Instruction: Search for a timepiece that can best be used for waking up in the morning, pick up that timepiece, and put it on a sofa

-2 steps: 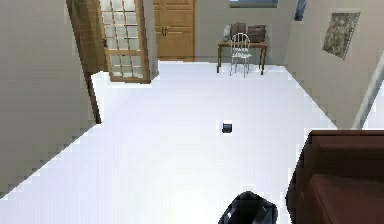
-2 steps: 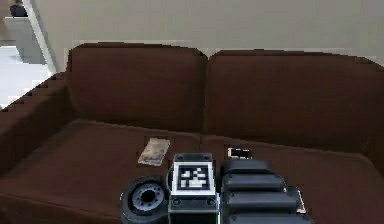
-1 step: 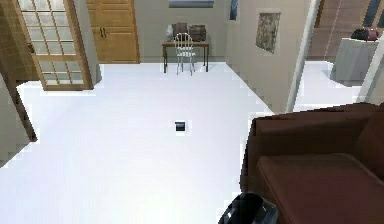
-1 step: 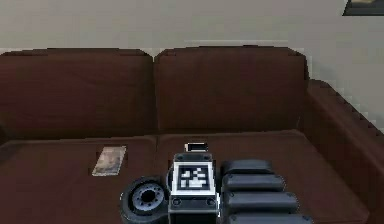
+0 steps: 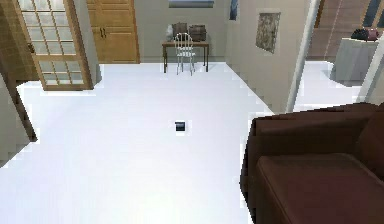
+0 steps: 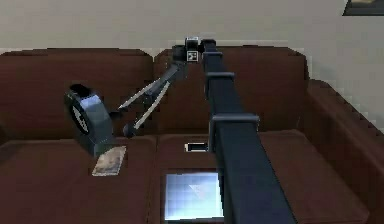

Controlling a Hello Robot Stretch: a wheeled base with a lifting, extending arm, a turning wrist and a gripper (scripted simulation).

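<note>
The dark brown leather sofa (image 6: 290, 95) takes up the arm side view, and its end also fills the forward view's lower right. The dark square arm bar (image 6: 235, 130) reaches out over the seat toward the backrest. On the cushion just left of the bar lies a flat grey screen-like panel (image 6: 190, 195).

The round dark timepiece with a blue-grey face (image 6: 85, 108) is at the far end of the tool (image 6: 118, 118), in front of the backrest and low over the seat. I cannot tell whether it hangs free or already rests on the cushion. So I cannot tell whether the tool holds it, nor how the tool is set.

Right under the timepiece lies a pale flat booklet-like thing (image 6: 110, 161), and a small white-and-dark item (image 6: 196, 147) sits beside the bar.

The main risks, as I judge them:
- Being round, the timepiece could land on its edge if let go from any height. It might then tip on the booklet or roll forward off the seat.
- Pulling the arm back low could catch the small item or the panel and drag them.
</note>
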